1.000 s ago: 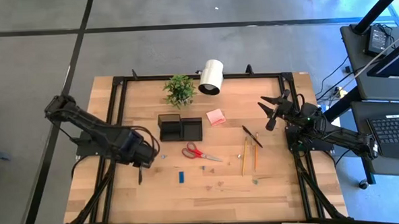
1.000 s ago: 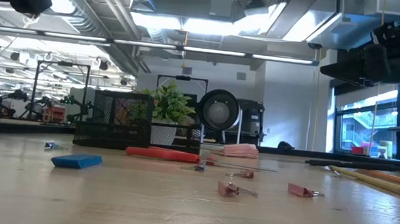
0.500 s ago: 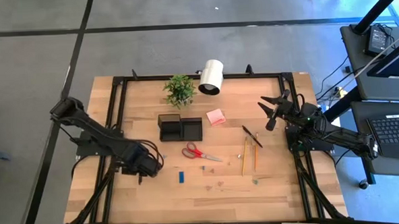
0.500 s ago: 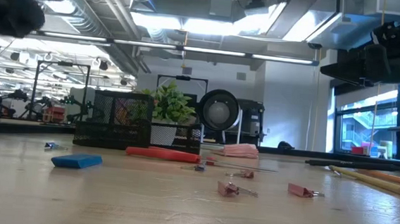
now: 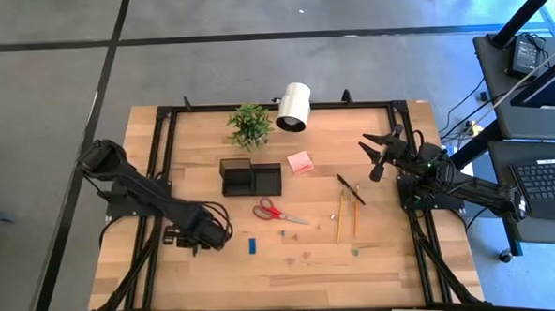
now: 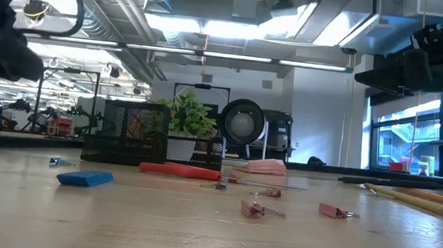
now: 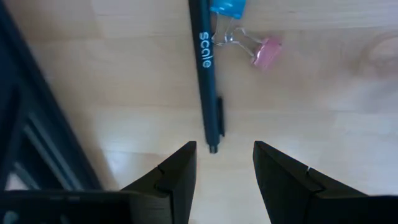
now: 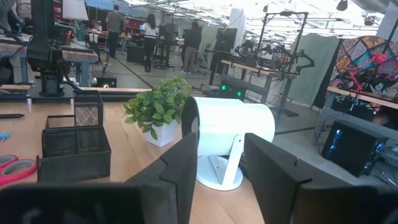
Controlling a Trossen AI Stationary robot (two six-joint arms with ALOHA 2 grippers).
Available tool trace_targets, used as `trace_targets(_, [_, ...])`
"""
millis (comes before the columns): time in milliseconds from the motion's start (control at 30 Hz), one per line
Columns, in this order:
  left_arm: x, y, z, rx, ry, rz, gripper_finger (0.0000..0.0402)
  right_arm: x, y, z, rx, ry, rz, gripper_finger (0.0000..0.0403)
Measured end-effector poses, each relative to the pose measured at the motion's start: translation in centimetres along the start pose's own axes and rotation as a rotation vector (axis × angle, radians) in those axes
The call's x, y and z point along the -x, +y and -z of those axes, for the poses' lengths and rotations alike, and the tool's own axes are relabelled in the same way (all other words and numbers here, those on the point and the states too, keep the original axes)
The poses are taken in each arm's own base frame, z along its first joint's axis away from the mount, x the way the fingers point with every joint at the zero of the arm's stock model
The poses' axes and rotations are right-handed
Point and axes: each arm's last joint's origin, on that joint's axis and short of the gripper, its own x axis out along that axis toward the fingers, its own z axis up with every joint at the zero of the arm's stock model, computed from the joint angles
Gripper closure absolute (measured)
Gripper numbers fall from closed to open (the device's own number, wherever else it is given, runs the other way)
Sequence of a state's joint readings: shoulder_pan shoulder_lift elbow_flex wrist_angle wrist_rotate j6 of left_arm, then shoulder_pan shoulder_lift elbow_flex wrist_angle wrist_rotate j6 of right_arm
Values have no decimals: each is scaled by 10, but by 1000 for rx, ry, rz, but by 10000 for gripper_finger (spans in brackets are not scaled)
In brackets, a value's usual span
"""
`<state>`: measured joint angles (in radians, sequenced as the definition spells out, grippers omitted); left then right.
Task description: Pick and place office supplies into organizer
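Overhead and table-level views share the organizer (image 5: 251,177), wrist cameras close in.

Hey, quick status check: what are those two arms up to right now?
Left tool open, hovering over dark pen. Right tool open, waiting at table's right edge. Organizer has no supplies visible. Pink clip beside pen, blue clip too.
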<state>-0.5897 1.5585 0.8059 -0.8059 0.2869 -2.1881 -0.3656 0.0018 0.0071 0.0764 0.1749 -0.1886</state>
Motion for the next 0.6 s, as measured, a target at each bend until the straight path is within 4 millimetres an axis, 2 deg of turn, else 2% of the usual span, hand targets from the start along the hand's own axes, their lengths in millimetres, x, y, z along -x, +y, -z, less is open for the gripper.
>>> trace_targets(167, [-2,1,2,12,0,8,249,0,0,0,0,1,0,266])
trace_targets(367, [-17,4,-2,21,31,54,249,0,0,0,0,0,0,266])
trace_targets(600, [-18,6,-3,34,12,53,250,0,0,0,0,0,0,266])
